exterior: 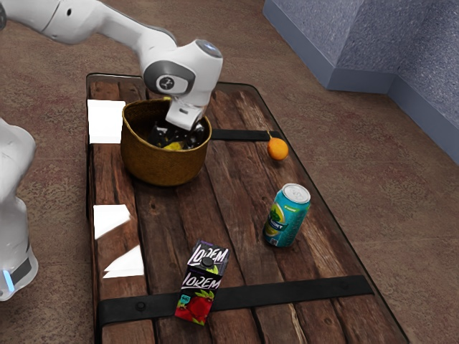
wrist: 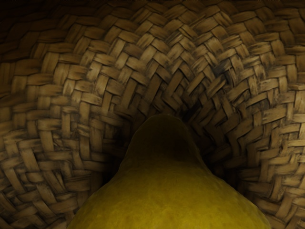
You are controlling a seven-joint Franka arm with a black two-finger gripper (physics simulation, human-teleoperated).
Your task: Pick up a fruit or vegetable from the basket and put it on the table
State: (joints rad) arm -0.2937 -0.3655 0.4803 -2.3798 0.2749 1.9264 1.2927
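Left of the exterior view's centre, the gripper (exterior: 174, 135) is down in the basket (exterior: 165, 168), close to a yellow fruit (wrist: 167, 195). How far open it is, or whether it grips the fruit, I cannot tell.

The claw (exterior: 177, 135) dips into the basket (exterior: 163, 166); carton (exterior: 198, 288), can (exterior: 288, 217) and orange (exterior: 277, 149) sit outside.

From my screen I cannot see the lower part of the gripper (exterior: 174, 135), because the wall of the basket (exterior: 165, 163) hides it. The yellow fruit (wrist: 167, 195) is partly hidden there also, and the wrist view's lower edge cuts it. The exterior view's edges cut the arm (exterior: 154, 50) and the table (exterior: 233, 208).
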